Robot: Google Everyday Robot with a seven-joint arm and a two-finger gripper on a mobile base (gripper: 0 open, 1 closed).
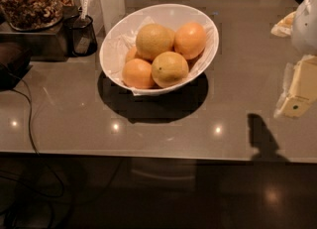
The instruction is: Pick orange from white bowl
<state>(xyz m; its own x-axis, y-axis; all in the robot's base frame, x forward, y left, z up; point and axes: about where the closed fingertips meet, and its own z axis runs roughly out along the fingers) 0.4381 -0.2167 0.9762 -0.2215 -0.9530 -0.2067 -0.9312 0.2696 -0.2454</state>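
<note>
The white bowl (113, 44) stands on the grey-brown counter, midway across the view, lined with crumpled white paper. The orange (153, 40), pale yellow-orange and dimpled, lies at the top middle of the pile. In front of it lies a similar yellowish fruit with a small dark dot (170, 68). Deeper-orange fruits lie at the right (190, 39) and front left (137, 73), and one more is partly hidden behind (130, 53). My gripper (298, 90) is at the right edge of the view, well to the right of the bowl and above the counter, holding nothing that I can see.
A glass jar of brown food (29, 0) and a black mesh cup (81, 35) stand at the back left. A dark object (12, 63) and a cable (29, 124) lie at the left. A pale finger of my gripper shows at the upper right. The counter's front edge (148, 152) runs across.
</note>
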